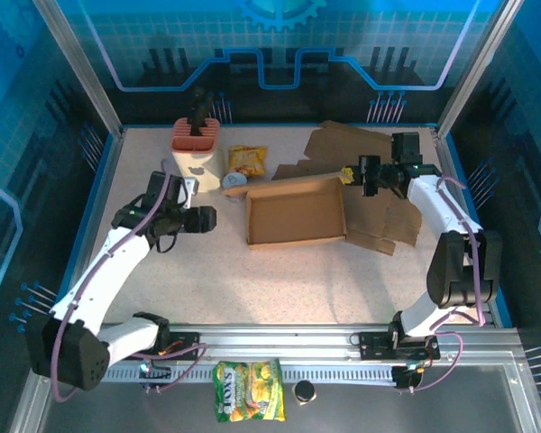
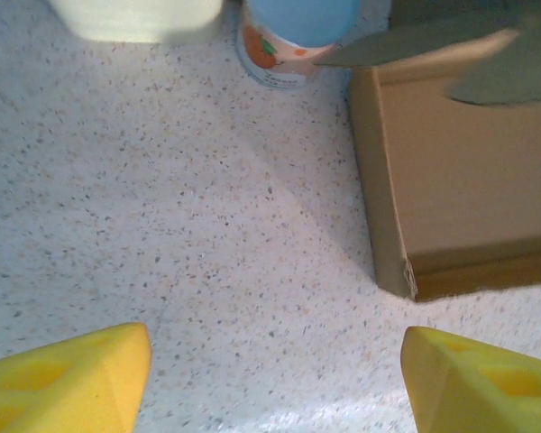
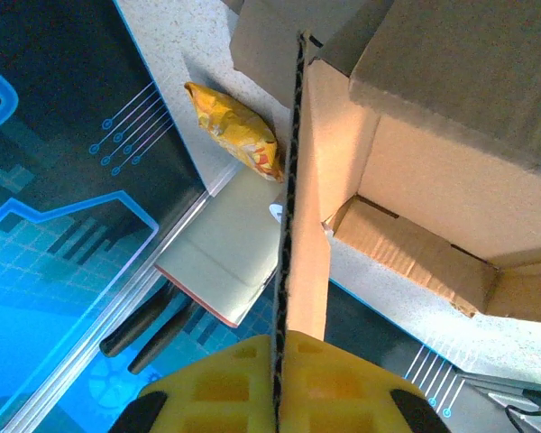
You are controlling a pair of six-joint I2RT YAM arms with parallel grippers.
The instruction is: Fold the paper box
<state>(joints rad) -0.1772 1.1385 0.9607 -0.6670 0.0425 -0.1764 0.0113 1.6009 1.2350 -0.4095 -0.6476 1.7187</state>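
Paper box of brown corrugated cardboard [image 1: 296, 212], lying open side up near the middle of the table [image 1: 279, 280], a little toward the far edge. Seems to be mid-fold: right gripper [image 3: 278, 356] pinched together on the thin edge of one upright flap [image 3: 307, 225], left gripper [image 2: 275, 361] with jaws wide apart and empty, near the box's left wall [image 2: 379, 198]. Next, probably: turn this flap inward while steadying that wall. Hard to judge: loose flaps beneath the right arm [image 1: 433, 207]; box cut off in the left wrist view.

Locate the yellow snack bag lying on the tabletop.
In the top view, the yellow snack bag lies toward the back of the table, between the orange-topped container and the cardboard box, just behind the blue-lidded cup.
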